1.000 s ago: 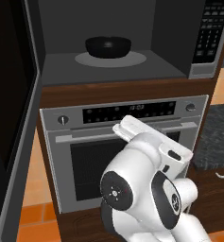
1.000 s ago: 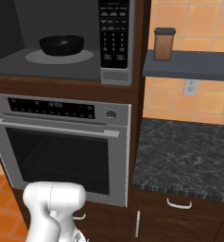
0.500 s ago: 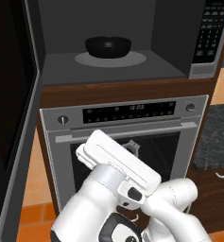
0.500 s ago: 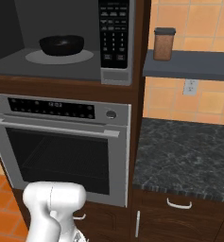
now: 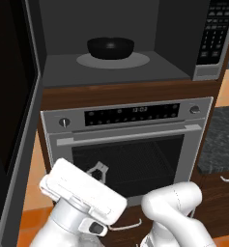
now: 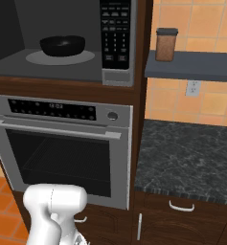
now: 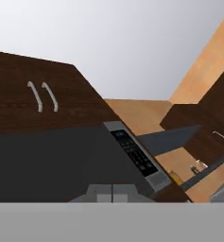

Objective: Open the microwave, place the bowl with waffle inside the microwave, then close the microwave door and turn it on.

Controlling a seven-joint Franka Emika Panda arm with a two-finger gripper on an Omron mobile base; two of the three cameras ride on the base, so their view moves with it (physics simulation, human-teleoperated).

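The microwave stands open, its grey cavity bare to both base views. Inside it the black bowl rests on the round turntable. I cannot make out the waffle behind the bowl's rim. The microwave door is swung wide open to the left, its grey edge toward me. My gripper is low, in front of the oven glass and well below the cavity. In the hand view its fingertips touch each other with nothing held, pointing up at the microwave's keypad.
Below the microwave is a silver oven with a bar handle and knobs. Right of it lie a dark stone counter, a grey shelf with a brown jar, and wooden drawers.
My arm has swung down and to the left across the oven front; the hand now sits at the lower left of the left base view. Bowl and door have not moved.
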